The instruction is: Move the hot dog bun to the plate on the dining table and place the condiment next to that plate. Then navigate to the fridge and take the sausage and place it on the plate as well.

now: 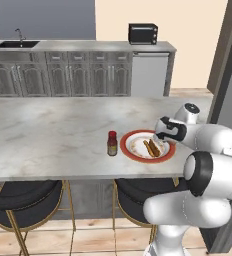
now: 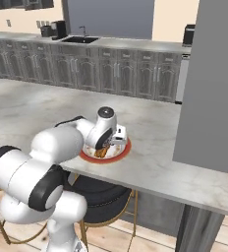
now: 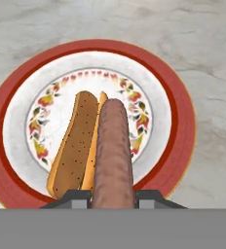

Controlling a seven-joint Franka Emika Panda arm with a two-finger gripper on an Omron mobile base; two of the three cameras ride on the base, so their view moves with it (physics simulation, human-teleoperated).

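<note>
The two-finger tool (image 3: 113,197) hangs right over the plate, its small dark fingertips (image 3: 76,198) pressed against either side of the short reddish-brown sausage (image 3: 113,155), which runs out from between them, so the tool is clamped on the sausage. In the hand view the sausage lies along the right half of the tan-orange split hot dog bun (image 3: 78,146), covering part of it; whether it touches the bun or is held just above it, I cannot tell. The bun lies in the white, flower-ringed centre of the round plate with the broad red rim (image 3: 180,121). From the left base view the white arm reaches in from the right, with the hand (image 1: 169,131) low over the far right edge of the plate (image 1: 125,150) and the bun (image 1: 152,148) showing as an orange strip beside it. Just left of the plate, near it but not touching, stands the small dark red condiment bottle with a red cap and yellow label (image 1: 112,143), upright. All of this sits near the front edge of the long surface with the pale grey marbled top (image 1: 48,135), with black round stools on gold legs (image 1: 23,200) tucked beneath it. Beyond the surface runs a row of grey cabinets (image 1: 73,77) with a sink (image 1: 15,44) at the left end and a black microwave oven (image 1: 142,33) on the worktop. In the right base view a tall dark grey panel (image 2: 209,83) rises at the right, close to the surface's end.
</note>
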